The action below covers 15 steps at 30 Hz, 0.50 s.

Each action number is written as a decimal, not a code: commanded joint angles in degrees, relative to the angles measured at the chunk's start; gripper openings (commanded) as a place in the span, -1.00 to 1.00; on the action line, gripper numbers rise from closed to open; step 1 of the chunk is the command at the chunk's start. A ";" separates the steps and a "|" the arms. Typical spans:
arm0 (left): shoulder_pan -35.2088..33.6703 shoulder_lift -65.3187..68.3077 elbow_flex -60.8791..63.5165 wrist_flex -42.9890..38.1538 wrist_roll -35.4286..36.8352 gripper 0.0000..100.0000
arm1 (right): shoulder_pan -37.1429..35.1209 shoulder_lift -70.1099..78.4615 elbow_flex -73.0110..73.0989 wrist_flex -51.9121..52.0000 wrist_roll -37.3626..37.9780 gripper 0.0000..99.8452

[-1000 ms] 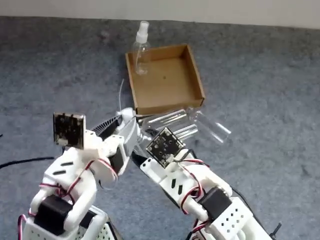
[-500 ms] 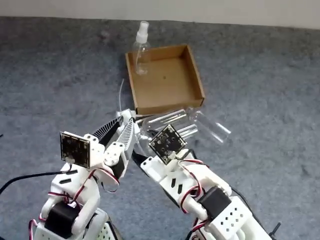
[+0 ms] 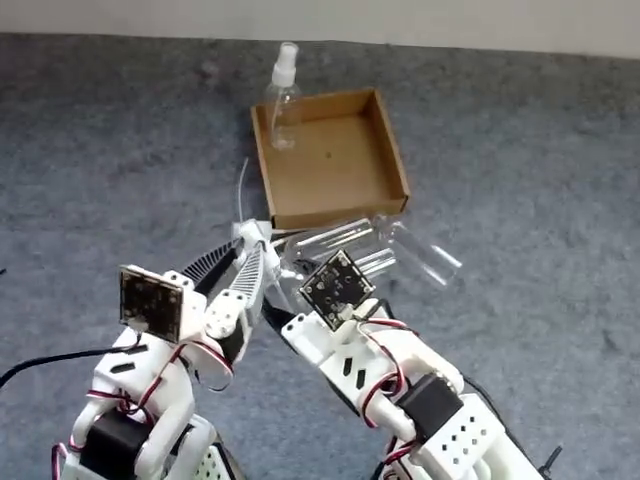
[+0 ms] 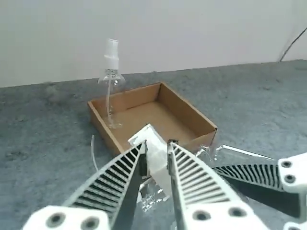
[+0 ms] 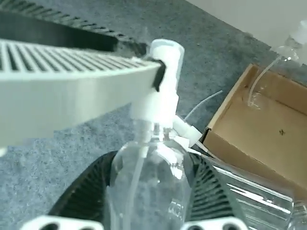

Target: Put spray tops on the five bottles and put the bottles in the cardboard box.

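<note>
White spray top [image 4: 150, 140], clamped in your left fingers [image 4: 192, 178], meets the neck of the bottle [image 5: 148, 194] your right fingers [image 5: 211, 196] grip.

The table [image 3: 520, 150] is covered in a mottled grey, carpet-like material that runs to every near, left and right edge. Along the far side stands a plain, pale wall [image 3: 450, 20], meeting the grey in a straight line. Light is soft and even. At far right a thin dark line [image 4: 293, 44], perhaps a cable, crosses the wall.
</note>
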 commanded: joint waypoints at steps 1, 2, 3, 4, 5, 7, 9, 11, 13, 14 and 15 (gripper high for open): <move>-4.00 -0.57 -2.59 0.35 -1.58 -0.93 | 1.45 -1.10 -0.92 -2.68 -0.53 -0.99; -4.09 -0.57 -2.77 0.35 -1.58 -0.93 | 1.45 -1.10 -0.92 -2.68 -0.53 -0.99; -4.26 -0.57 -2.77 0.35 -1.58 -0.93 | 1.63 -1.10 -0.92 -2.68 -0.53 -0.99; -4.44 -0.57 -2.86 0.35 -1.58 -0.93 | 2.24 -1.10 -0.92 -2.68 -0.53 -0.99; -4.53 -0.57 -2.86 0.35 -1.58 -0.93 | 3.21 -1.10 -0.92 -2.68 -0.53 -0.99; -4.53 -0.57 -2.95 0.35 -1.67 -0.93 | 5.32 -1.10 -0.84 -3.74 -0.53 -0.99; -4.62 -0.57 -3.65 0.35 -1.67 -0.93 | 6.37 -1.10 -0.84 -4.18 -0.70 -0.99; -6.37 -0.57 -3.74 0.09 -1.85 -0.93 | 6.46 -1.10 -0.84 -4.18 -0.70 -0.99; -10.07 -0.48 -2.59 0.00 -3.69 -0.93 | 6.46 -1.10 -0.84 -4.18 -0.79 -0.99; -11.38 -0.48 -1.19 -0.26 -4.48 -0.93 | 6.46 -1.19 -0.84 -4.18 -0.70 -0.99; -12.09 -0.48 0.40 -1.93 -4.92 -0.93 | 6.46 -1.19 -0.84 -4.18 -0.62 -0.99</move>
